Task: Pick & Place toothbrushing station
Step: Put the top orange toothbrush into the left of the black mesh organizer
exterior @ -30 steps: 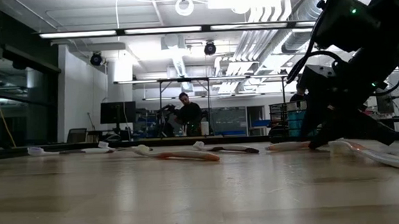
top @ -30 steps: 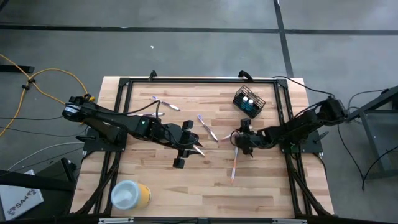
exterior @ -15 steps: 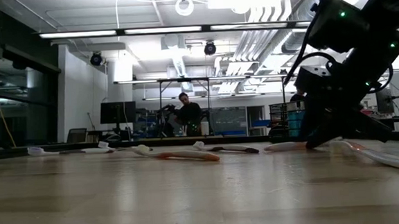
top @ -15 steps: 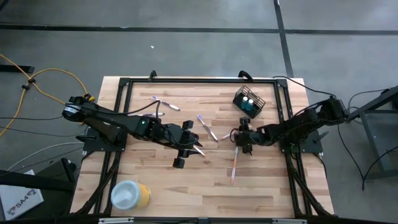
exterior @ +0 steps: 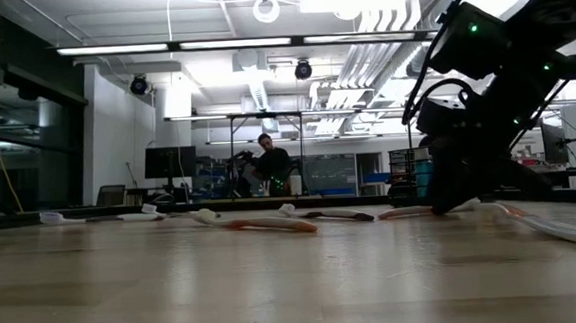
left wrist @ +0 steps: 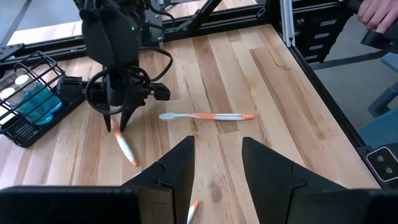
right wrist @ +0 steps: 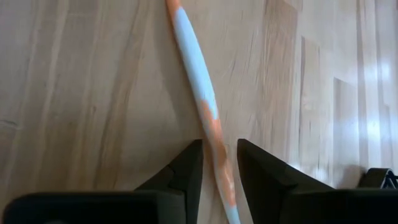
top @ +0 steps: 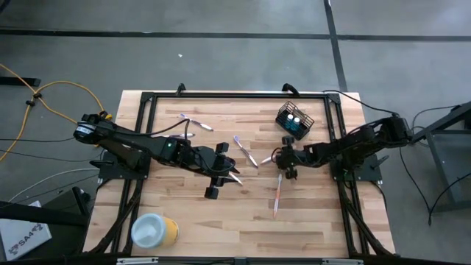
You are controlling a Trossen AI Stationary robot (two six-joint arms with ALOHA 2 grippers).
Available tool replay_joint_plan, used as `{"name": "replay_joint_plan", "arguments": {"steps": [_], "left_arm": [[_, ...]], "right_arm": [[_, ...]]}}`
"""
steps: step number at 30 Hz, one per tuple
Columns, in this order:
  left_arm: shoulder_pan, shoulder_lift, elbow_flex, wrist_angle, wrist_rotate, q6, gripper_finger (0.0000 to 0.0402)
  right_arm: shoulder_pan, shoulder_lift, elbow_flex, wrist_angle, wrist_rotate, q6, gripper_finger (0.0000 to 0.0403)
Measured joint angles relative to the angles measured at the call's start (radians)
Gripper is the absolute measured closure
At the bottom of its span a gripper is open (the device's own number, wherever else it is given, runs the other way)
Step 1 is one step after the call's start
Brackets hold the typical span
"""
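Note:
The black wire-mesh holder [top: 294, 121] stands at the far right of the table with two blue tubes in it; it also shows in the left wrist view [left wrist: 31, 93]. Several pale toothbrushes lie flat on the wood [top: 193, 121] [top: 246, 151] [top: 278, 193]. My right gripper [top: 282, 159] points down, open, with one finger on either side of a white-and-orange toothbrush [right wrist: 205, 106] lying on the table, its tips low over the wood [left wrist: 117, 127]. My left gripper [top: 223, 174] is open and empty near the table's middle, beside another toothbrush [top: 235, 177].
A yellow cylinder with a white top [top: 154, 230] lies at the near left. A black frame [top: 235, 95] runs around the table's edges. A person [exterior: 268, 165] stands far behind the table, and a hand [left wrist: 380, 12] shows past the table's side.
My right gripper has moved a short way toward the table's far edge and the left, staying low over the wood, and now stands over the toothbrush. My left arm has kept still.

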Motion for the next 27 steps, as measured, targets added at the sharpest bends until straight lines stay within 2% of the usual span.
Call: {"name": "replay_joint_plan", "arguments": {"steps": [19,27], "left_arm": [[0.0,0.0,0.0,0.0,0.0,0.0,0.0272],[0.0,0.0,0.0,0.0,0.0,0.0,0.0272]], "right_arm": [[-0.015,0.003,-0.002,0.017,0.01,-0.024,0.0308],[-0.088,-0.001,0.002,-0.001,-0.118,0.03,0.0325]]}}
